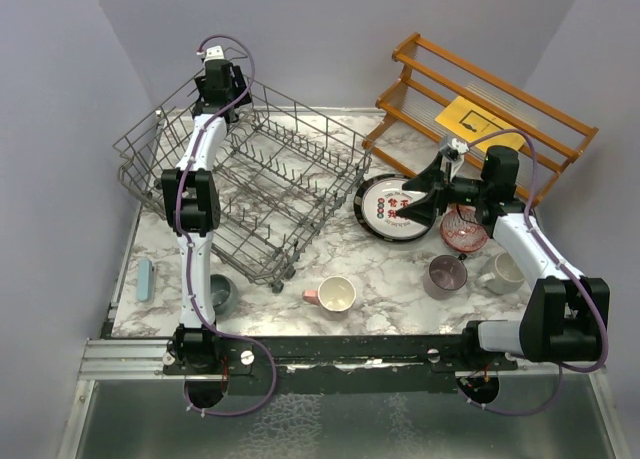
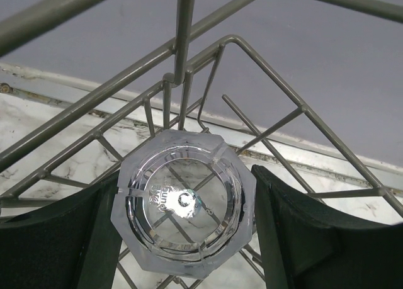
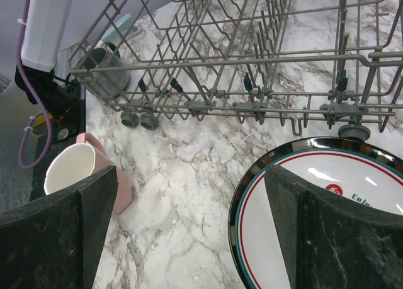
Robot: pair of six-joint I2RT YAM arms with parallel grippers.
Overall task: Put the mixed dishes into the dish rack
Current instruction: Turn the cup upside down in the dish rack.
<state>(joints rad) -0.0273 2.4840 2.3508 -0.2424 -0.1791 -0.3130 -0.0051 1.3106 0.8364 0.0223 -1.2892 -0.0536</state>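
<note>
Both left jaws clasp clear glass (image 2: 182,204); plate (image 3: 340,172) lies beneath right jaws.

Far corner is tight: dish rack (image 1: 280,169) rim wires cross just behind the clear glass (image 2: 182,204), and upright tines fill the rack floor. A bare strip of marble table (image 3: 189,194) between rack, pink mug (image 3: 82,175) and black-rimmed plate (image 3: 327,220) is passable. The right side is crowded: red bowl (image 1: 465,231), mauve mug (image 1: 445,275), cream mug (image 1: 503,272), with the wooden shelf (image 1: 490,109) behind.
</note>
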